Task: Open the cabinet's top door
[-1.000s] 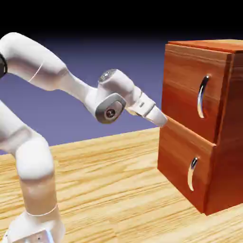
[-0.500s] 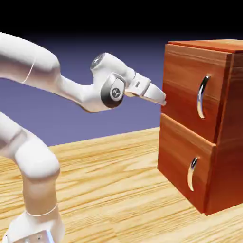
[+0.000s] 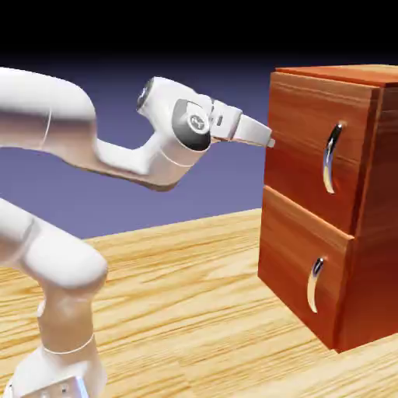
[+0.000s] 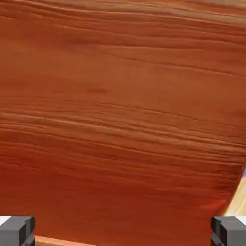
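Cabinet (image 3: 326,202) stands at the right of the exterior view on the bench (image 3: 179,303), its top door (image 3: 311,148) filling the upper right, the long silver handle (image 3: 333,158) curving down the door's right part. A smaller handle sits on the lower panel (image 3: 303,272) beneath. My end effector (image 3: 269,142) is at upper centre, level with the top door, its tip at the cabinet's left edge; I cannot tell whether it touches the wood. The fingers are spread wide apart and hold nothing: in the hand view the two grey tips (image 4: 17,230) sit at the bottom corners with only wood grain between them.

No handle shows in the hand view, so I judge I am aimed at plain wood, not at the grip. To do this step well I should bring the handle between my fingers, line up with its vertical run, keep clear of the lower panel, close only once the bar is centred, then pull outward steadily.
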Controlling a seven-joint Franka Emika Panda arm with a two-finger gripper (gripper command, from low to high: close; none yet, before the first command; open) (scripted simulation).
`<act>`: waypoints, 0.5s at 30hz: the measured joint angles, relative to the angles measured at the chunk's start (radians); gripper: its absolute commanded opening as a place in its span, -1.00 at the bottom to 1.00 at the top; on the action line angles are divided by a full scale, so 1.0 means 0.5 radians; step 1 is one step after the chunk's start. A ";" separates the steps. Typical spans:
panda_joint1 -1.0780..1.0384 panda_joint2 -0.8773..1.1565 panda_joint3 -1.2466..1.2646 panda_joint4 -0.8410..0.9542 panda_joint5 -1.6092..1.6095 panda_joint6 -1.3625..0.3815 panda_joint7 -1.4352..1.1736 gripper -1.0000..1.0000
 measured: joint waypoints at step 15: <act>0.493 -0.237 -0.542 0.205 -1.305 -0.104 0.890 0.00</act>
